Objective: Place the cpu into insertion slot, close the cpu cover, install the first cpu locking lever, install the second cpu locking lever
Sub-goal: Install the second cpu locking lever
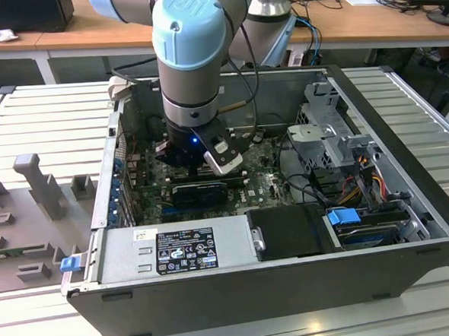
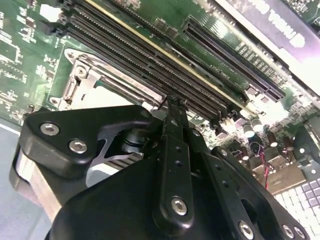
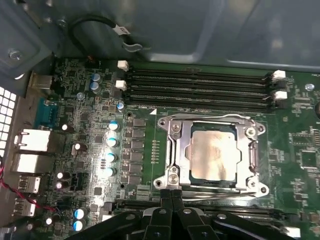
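At the edge of the socket, the jaws (image 3: 171, 196) are seen pressed together with no gap between them and nothing held, their tips resting at the metal rim nearest the wrist; in the second wrist view the same closed tips (image 2: 173, 105) sit against the socket's corner beside the long memory slots (image 2: 150, 55).

The cpu (image 3: 212, 151) is already seated in the insertion slot (image 3: 172, 176), its pale metal top showing through the square opening. The cpu cover (image 3: 185, 150) appears to be lowered flat over it, so the first two steps are judged done. Whether either locking lever has been latched cannot be told with certainty; the jaws' position at the rim suggests that lever work is in hand.

Around the socket the green motherboard (image 3: 100, 110) is lit brightly. In the exterior view the arm (image 1: 191, 56) reaches down into the open computer case (image 1: 292, 278), which lies on a ribbed metal bench (image 1: 46, 118). Wooden desks (image 1: 86, 32) with cables stand behind.
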Robot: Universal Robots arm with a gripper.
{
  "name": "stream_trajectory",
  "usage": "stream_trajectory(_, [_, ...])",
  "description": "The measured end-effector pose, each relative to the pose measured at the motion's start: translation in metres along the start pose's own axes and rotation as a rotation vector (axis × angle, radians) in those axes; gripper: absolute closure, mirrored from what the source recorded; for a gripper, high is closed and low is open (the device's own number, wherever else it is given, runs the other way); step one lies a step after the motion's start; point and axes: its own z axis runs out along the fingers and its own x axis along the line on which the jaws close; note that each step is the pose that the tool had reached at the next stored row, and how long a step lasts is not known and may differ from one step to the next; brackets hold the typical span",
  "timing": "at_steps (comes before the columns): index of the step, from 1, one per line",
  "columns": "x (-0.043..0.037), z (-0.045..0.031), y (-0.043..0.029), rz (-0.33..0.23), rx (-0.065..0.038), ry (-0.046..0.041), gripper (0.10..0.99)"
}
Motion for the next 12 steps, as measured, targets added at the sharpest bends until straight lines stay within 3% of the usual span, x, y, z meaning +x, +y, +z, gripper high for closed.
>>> stream_trajectory(3, [0.0037, 0.0013, -0.0034, 0.0, -0.022, -0.0012, 0.98])
stream_trajectory(8, [0.0053, 0.0048, -0.0054, -0.001, -0.045, -0.0025, 0.98])
stream_trajectory(12, [0.0057, 0.0079, -0.0066, -0.001, -0.079, -0.0042, 0.98])
